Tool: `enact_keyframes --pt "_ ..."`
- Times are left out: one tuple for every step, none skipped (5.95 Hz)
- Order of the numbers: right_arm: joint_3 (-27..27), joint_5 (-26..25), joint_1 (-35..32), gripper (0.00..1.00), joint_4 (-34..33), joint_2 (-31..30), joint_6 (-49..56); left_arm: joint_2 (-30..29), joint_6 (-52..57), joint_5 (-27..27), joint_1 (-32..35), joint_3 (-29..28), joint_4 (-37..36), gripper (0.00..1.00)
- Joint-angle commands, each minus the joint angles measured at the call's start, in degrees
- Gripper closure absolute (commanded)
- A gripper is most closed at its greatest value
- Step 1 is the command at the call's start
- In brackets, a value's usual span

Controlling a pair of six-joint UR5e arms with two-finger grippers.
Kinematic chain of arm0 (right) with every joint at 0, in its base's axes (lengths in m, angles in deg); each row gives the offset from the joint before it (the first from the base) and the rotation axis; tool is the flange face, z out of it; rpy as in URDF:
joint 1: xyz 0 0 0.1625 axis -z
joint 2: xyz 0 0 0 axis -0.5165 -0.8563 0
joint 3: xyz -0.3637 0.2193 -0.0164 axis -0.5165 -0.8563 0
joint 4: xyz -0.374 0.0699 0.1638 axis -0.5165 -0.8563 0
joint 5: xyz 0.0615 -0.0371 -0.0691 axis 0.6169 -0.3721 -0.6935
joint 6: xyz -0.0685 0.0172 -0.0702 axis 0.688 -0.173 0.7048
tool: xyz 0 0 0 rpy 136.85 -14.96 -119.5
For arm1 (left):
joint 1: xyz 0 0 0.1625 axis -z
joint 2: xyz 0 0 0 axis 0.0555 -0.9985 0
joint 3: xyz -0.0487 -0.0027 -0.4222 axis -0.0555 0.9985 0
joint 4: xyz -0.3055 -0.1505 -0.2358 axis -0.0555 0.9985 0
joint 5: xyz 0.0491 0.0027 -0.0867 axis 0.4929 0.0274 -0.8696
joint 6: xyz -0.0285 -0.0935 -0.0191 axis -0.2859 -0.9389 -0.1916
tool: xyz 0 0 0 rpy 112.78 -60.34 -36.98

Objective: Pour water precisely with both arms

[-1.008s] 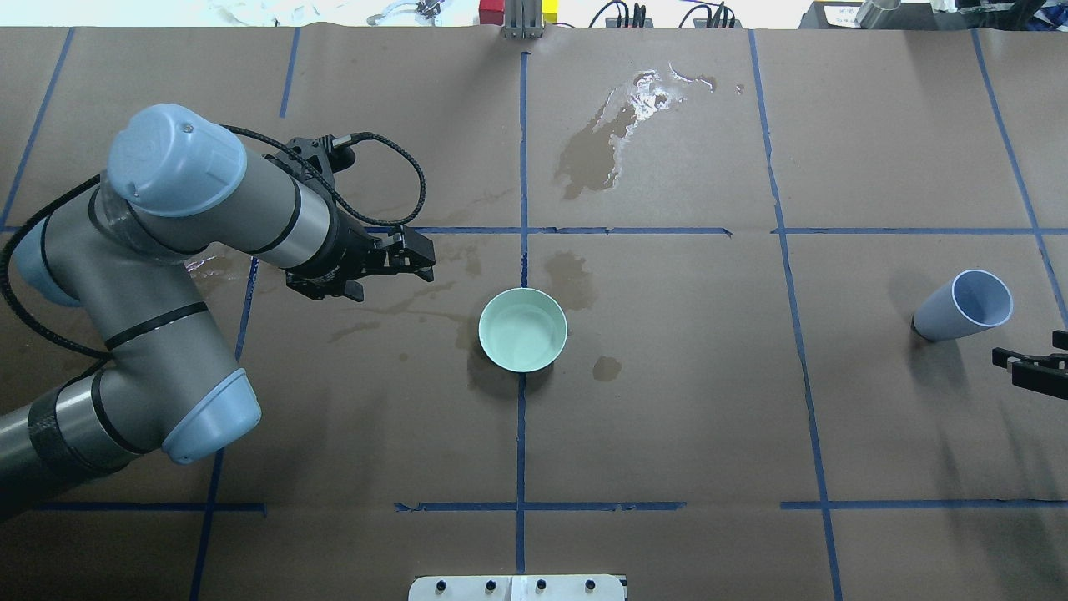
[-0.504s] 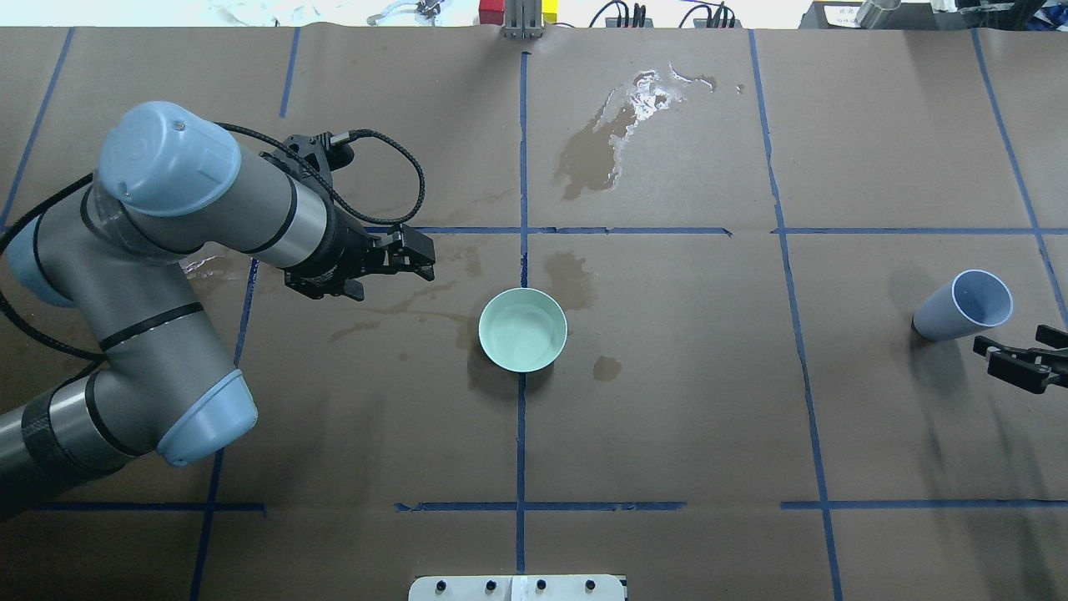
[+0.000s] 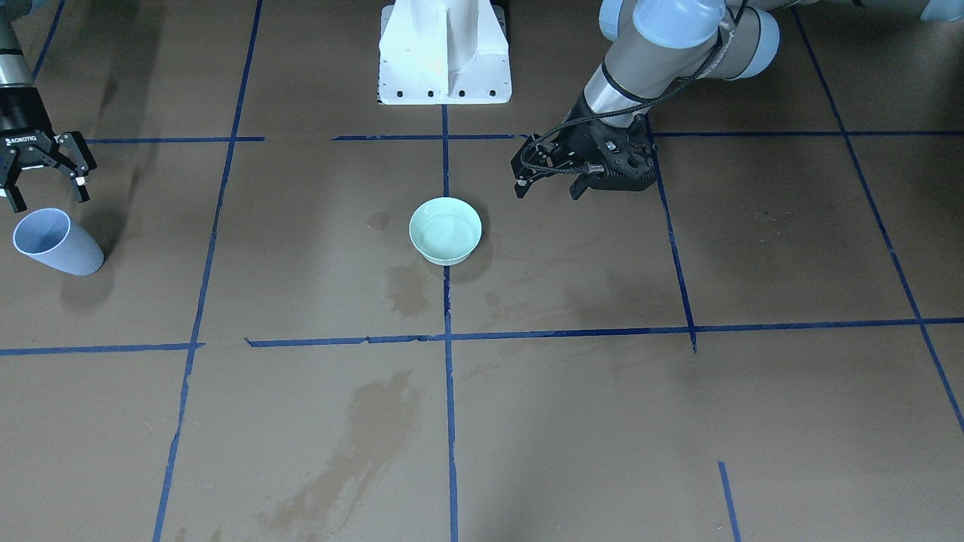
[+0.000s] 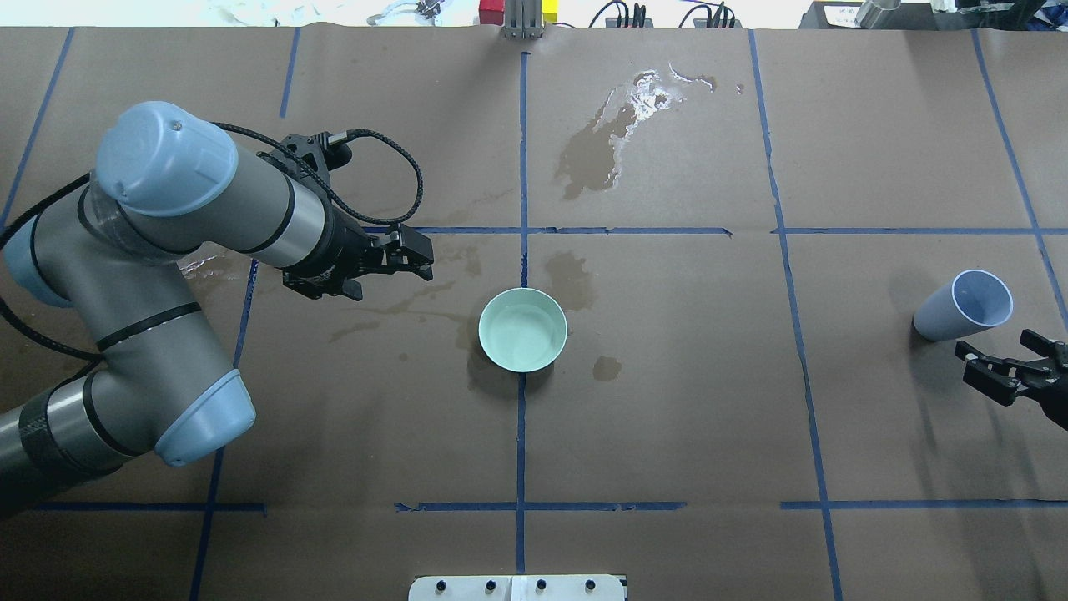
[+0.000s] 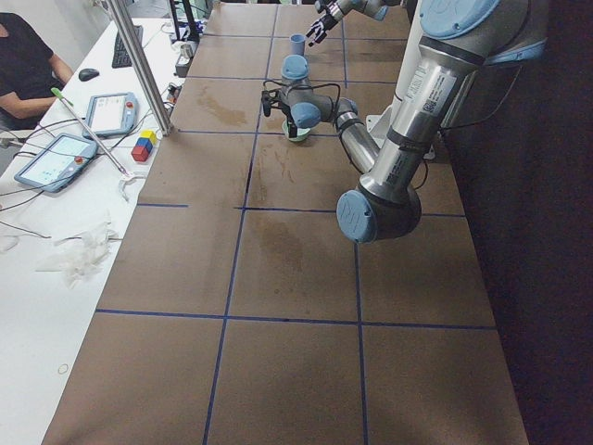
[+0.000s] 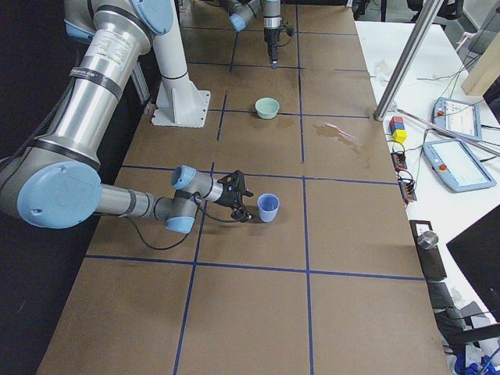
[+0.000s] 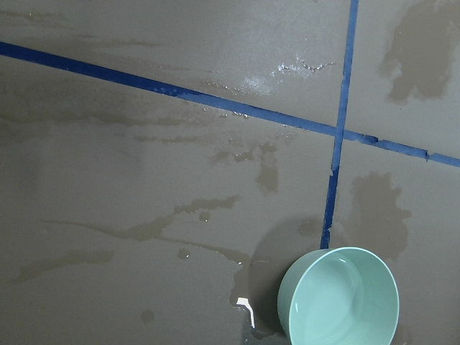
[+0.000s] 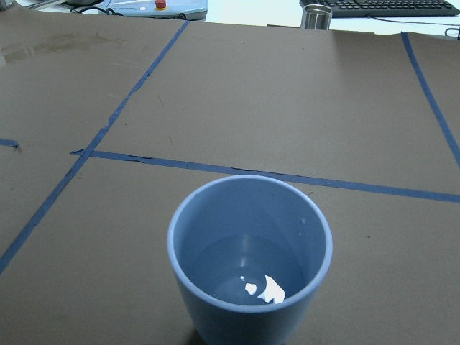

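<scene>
1. Brown-paper table w/ blue tape grid; mint bowl sits at centre, on a tape line.
2. Blue cup stands upright on robot's right side. Water sits low inside it, glinting.
3. My right gripper: fingers spread wide, empty, just beside cup, not touching it.
4. My left gripper: also looks spread, holds nothing, hovers near bowl but apart from it.
5. Shiny puddle lies on far side of table.
</scene>
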State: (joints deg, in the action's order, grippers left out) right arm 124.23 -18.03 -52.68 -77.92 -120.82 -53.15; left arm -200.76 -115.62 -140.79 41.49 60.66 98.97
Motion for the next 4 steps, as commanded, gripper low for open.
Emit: enact_keyframes --pt "-1.25 -5.40 1.54 0.02 0.11 1.61 -0.42 0.10 0.00 0.00 0.09 0.19 0.01 0.00" --pt "-3.09 -9.34 2.06 0.02 0.20 3.45 -1.03 0.10 0.00 0.09 0.10 0.19 0.01 0.00" --pt "-6.24 -16.43 4.94 0.01 0.11 5.55 -3.47 0.10 0.00 0.00 0.10 0.19 0.01 0.00" --pt "-6.70 -20.16 6.88 0.01 0.20 6.53 -3.58 0.10 0.00 0.09 0.44 0.28 0.01 0.00"
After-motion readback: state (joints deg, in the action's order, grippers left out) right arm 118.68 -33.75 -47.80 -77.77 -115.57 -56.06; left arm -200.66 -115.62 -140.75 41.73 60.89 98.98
